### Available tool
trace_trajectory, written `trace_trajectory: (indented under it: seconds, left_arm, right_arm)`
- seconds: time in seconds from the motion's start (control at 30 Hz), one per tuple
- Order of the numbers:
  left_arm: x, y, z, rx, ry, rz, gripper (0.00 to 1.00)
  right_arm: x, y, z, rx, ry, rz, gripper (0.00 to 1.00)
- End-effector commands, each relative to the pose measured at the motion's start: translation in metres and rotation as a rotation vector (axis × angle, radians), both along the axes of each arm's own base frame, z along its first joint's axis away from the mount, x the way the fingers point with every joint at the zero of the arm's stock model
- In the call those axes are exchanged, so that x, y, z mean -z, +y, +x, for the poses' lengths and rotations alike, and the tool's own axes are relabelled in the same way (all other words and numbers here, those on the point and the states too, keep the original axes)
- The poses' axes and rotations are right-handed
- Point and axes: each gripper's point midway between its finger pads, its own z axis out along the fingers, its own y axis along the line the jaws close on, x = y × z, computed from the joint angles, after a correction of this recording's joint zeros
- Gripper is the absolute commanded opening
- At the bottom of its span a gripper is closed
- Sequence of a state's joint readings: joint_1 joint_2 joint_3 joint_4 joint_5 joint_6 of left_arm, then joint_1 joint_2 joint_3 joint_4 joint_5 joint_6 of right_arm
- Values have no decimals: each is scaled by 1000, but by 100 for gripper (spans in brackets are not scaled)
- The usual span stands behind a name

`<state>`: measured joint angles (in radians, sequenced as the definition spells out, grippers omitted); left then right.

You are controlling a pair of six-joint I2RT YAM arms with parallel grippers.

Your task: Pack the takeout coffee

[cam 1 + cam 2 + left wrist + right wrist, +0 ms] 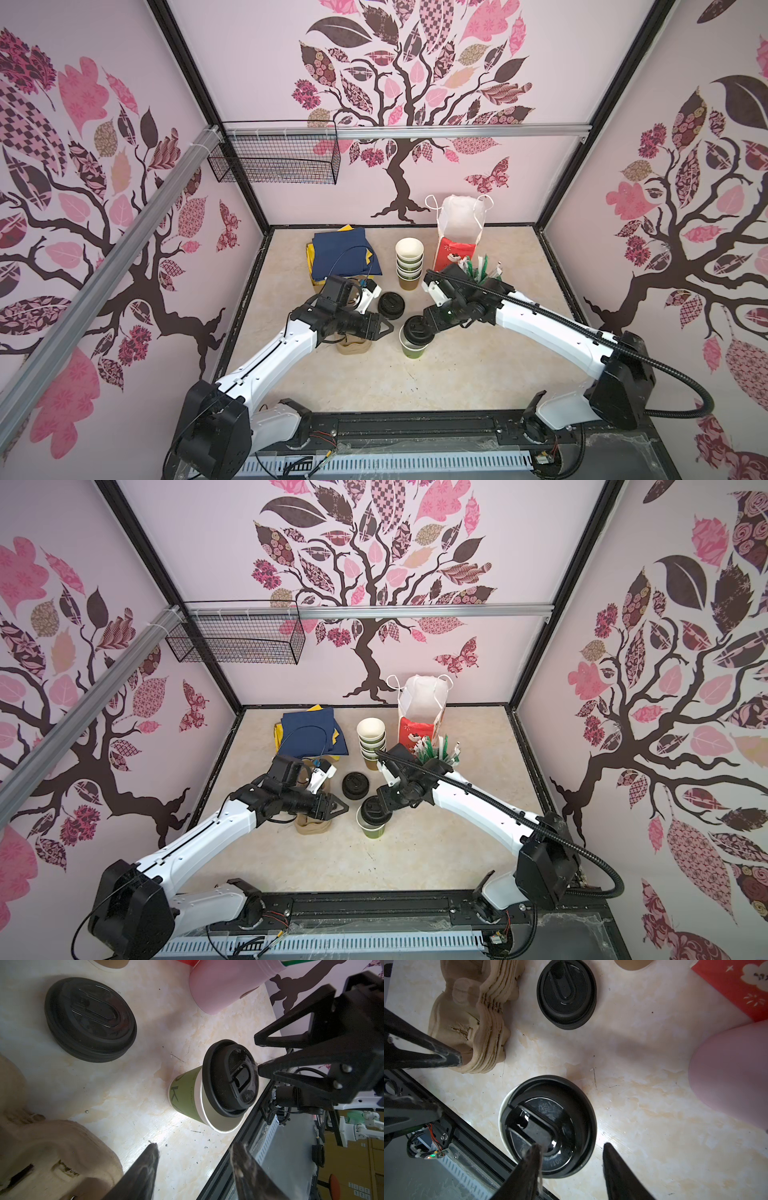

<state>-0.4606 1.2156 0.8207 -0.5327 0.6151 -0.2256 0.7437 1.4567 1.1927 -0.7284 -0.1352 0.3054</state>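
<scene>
Green cup (413, 353) upright just in front of the lid stack (391, 305), its black lid (230, 1078) crooked, right gripper (571, 1146) partly open astride that lid's edge, left gripper (196, 1144) partly open, empty, near the stack's front.

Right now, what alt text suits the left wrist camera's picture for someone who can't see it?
A green paper cup stands on the tabletop, its black sip lid crooked, a fingertip of the right gripper at the lid's edge. Nearby lie loose black lids and pulp cup carriers; the left gripper hangs open, empty.
</scene>
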Motion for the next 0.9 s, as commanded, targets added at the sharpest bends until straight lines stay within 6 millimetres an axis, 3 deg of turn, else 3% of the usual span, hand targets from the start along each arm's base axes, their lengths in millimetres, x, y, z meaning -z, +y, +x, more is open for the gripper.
trace_trajectory:
  seconds: [0.0,0.87]
  left_arm:
    - [11,-1,-6,32,-1,10,59]
    - [32,-19,-19,128,19,53,51]
  right_arm:
    - [-10,9,9,-16,-13,22,53]
    - [4,10,11,-32,8,-18,47]
